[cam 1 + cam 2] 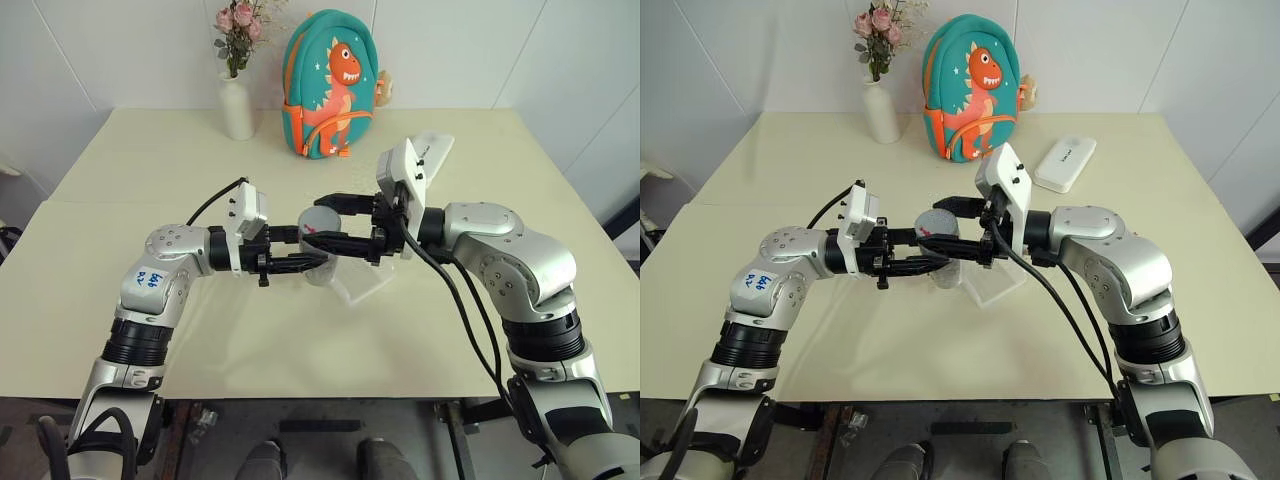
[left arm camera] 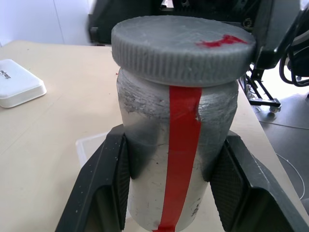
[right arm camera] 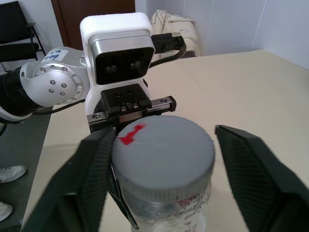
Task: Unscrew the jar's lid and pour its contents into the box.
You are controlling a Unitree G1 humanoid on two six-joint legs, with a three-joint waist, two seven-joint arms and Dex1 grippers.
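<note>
The jar [image 2: 178,145] is held up over the middle of the cream worktop [image 1: 150,160], with bare surface open on every side of it out to the near and side edges; the far edge, along the white wall, carries a white vase of pink flowers [image 1: 237,100], a teal dinosaur backpack [image 1: 330,85] and, further right, a white rounded case [image 1: 1065,163]. Just under and beside the jar lies the clear box [image 1: 992,285], flat on the worktop. Both arms reach in level from either side and meet at the jar. The left end effector [image 2: 169,188] is clamped on the jar's silvery body, one black finger on each side of the red strip. The right end effector [image 3: 164,169] comes from the opposite side at the height of the lid [image 3: 161,145]; in the right wrist view its left finger lies against the lid's rim while the other finger stands clear of it with a visible gap, so the grip on the lid is not complete. The lid sits on the jar, red mark upward.
</note>
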